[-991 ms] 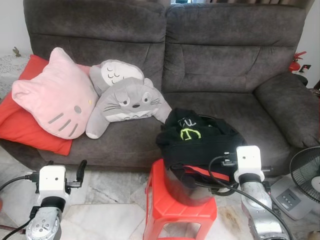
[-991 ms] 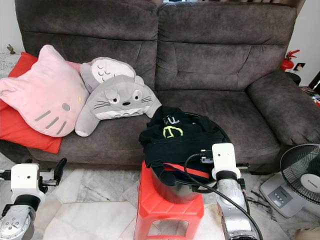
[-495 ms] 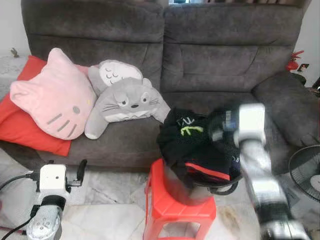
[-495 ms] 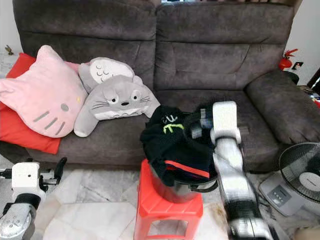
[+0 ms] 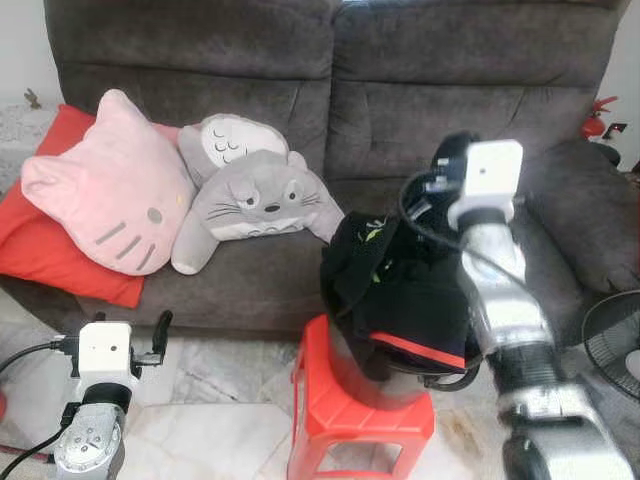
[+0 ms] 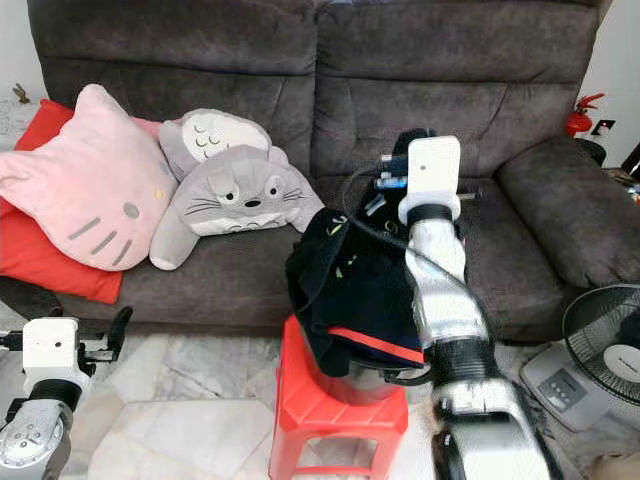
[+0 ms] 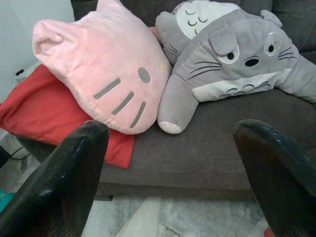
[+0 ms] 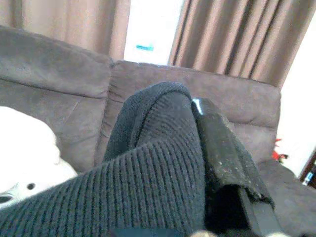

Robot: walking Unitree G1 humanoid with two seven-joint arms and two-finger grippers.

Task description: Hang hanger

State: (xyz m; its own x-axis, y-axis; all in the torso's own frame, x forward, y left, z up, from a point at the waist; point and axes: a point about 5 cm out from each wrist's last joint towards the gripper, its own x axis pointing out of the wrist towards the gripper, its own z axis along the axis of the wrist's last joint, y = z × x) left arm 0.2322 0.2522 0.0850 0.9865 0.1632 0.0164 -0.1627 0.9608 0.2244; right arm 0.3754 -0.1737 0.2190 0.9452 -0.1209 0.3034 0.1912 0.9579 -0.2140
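You are looking at a home living room. A dark grey fabric sofa runs across the wall ahead of the right gripper, with a pink cat-face cushion, a grey plush toy and a red cushion off beyond the left gripper. Brown curtains hang behind the sofa. Below the right gripper stands a red plastic stool on marble floor tiles, and a floor fan sits to its outer side.
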